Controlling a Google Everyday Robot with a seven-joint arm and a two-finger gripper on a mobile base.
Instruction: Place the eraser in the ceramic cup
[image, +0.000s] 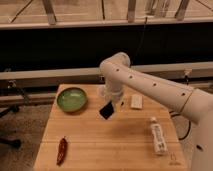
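The eraser (106, 110) is a small flat black block, tilted and held well above the wooden table (110, 145) near its middle. My gripper (111, 102) hangs down from the white arm (150, 87) and is shut on the eraser's upper edge. The ceramic cup (103, 92) is a small white cylinder just behind and left of the gripper. It is partly hidden by the wrist. The eraser is in front of and above the cup's rim, not inside it.
A wide green bowl (71, 99) sits at the table's back left. A whitish block (136, 102) lies right of the gripper. A white bottle (158, 136) lies near the right edge. A red chili pepper (62, 149) lies at the front left.
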